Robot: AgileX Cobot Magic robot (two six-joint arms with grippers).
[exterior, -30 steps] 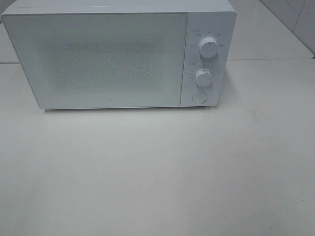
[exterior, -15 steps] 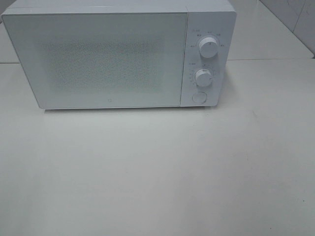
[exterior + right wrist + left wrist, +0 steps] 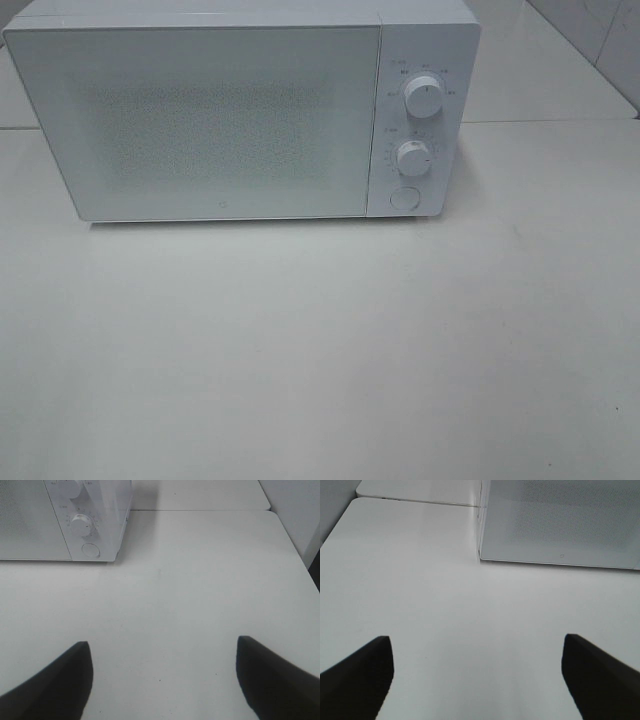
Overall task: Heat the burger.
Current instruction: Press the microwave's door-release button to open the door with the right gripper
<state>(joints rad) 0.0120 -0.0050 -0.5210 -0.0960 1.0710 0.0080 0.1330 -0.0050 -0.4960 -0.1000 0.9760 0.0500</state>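
The burger is out of view in every frame. A white microwave [image 3: 240, 110] stands at the back of the white table [image 3: 320, 350] with its door shut. Two dials [image 3: 423, 98] and a round button [image 3: 403, 198] sit on its right panel. In the left wrist view my left gripper [image 3: 477, 680] is open over bare table, short of the microwave's door [image 3: 560, 525]. In the right wrist view my right gripper [image 3: 162, 680] is open too, with nothing between its fingers, short of the control panel [image 3: 82, 525]. Neither gripper shows in the exterior high view.
Tiled wall lies behind the microwave at the right [image 3: 600, 40]. The table's right edge [image 3: 300, 560] shows in the right wrist view and its left edge [image 3: 335, 530] in the left wrist view. A seam [image 3: 200, 510] joins a second tabletop behind.
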